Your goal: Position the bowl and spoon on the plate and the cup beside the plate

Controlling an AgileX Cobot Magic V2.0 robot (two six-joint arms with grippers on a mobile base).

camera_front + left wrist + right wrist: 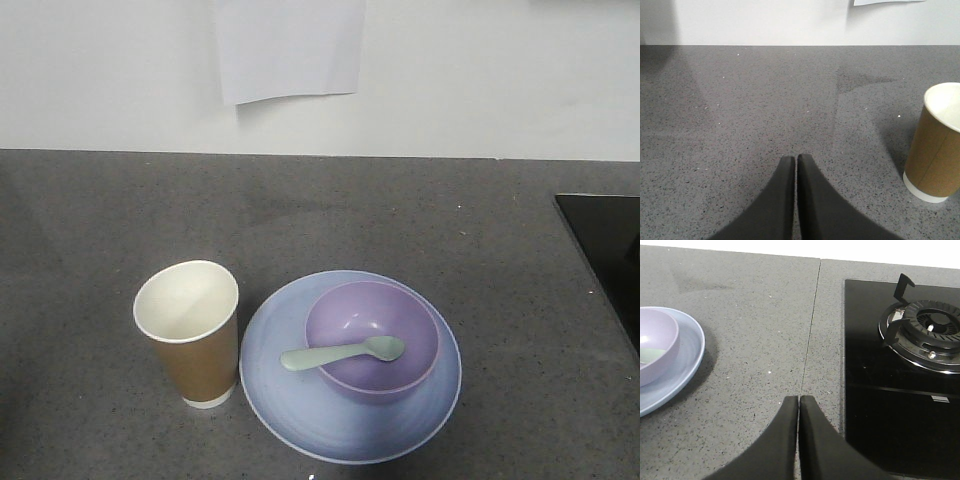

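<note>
Bowl (372, 338) on plate (350, 428), spoon (343, 352) across bowl rim, cup (190, 332) just beside plate; left gripper (795, 162) and right gripper (798, 401) closed, empty; risk: sideways sweep topples cup

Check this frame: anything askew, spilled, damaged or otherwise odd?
Nothing stands out. The bowl sits upright on the plate, the spoon rests across the bowl's near rim with its head inside, and the cup stands upright and empty just left of the plate. No spills show. Both end effectors are shut and holding nothing.
</note>
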